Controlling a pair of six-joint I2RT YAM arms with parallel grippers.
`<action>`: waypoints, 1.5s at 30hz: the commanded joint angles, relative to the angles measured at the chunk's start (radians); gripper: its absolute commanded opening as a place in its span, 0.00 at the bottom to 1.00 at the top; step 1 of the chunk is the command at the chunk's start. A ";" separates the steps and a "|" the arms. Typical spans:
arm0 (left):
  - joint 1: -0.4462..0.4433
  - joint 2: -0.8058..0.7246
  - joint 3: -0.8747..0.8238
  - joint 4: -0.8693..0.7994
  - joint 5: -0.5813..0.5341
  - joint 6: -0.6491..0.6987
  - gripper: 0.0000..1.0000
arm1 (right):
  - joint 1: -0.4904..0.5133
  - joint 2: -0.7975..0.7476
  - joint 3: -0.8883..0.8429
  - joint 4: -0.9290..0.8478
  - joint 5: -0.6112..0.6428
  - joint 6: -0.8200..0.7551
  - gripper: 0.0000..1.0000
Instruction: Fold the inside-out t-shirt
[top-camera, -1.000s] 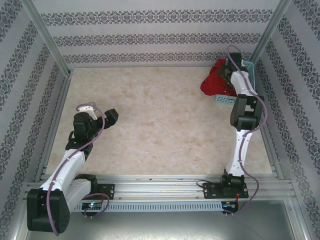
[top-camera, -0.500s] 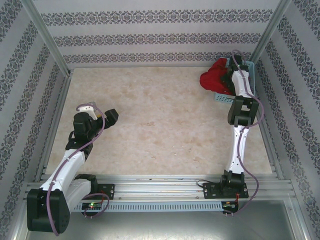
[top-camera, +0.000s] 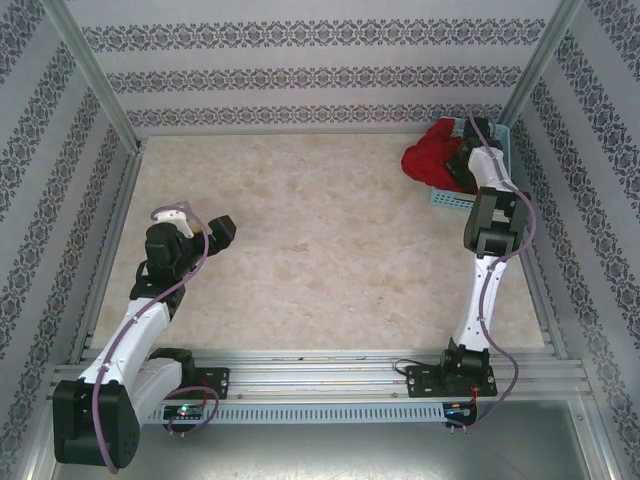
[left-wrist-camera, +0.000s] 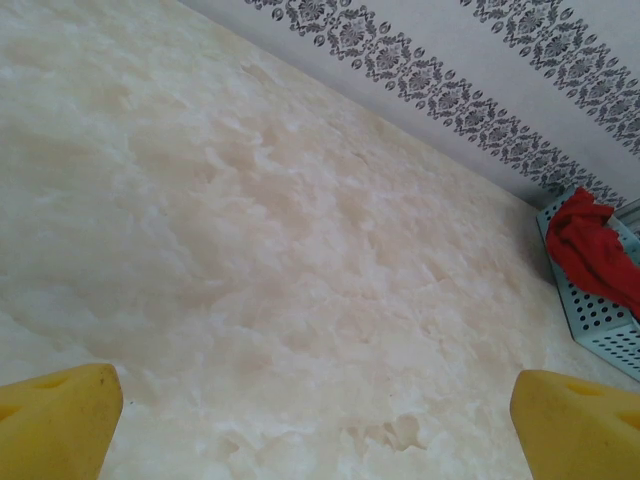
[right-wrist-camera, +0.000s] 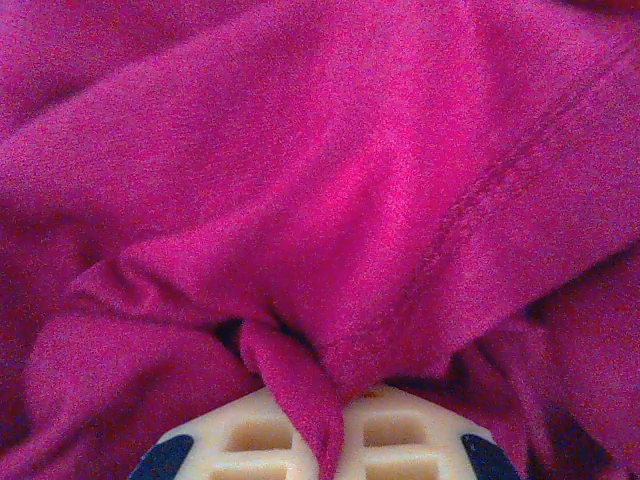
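Clamps the right gripper (right-wrist-camera: 318, 440) on a pinched fold of the t-shirt (top-camera: 432, 158), likely to lift it out for spreading. Finds the cloth bunched in the basket (top-camera: 452, 198) at two o'clock on the bench (top-camera: 300, 250), spilling over the rim toward nine o'clock. Parks the left gripper (left-wrist-camera: 318, 425) at nine o'clock, jaws wide apart over bare surface, probably waiting to take a corner once the cloth arrives. No folding done yet.

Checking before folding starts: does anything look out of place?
The red t-shirt is bunched, spilling out of the light blue basket at the far right corner, not laid flat; the right pincer pinches a fold.
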 joint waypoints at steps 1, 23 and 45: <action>-0.007 0.004 0.033 -0.003 0.028 -0.026 1.00 | -0.008 -0.168 -0.131 0.212 -0.001 -0.004 0.01; -0.015 -0.052 0.032 -0.037 0.072 -0.055 1.00 | 0.053 -0.737 -0.738 0.889 -0.036 0.006 0.00; -0.022 -0.076 0.024 -0.048 0.113 -0.075 1.00 | 0.464 -1.152 -0.672 1.007 0.016 -0.469 0.00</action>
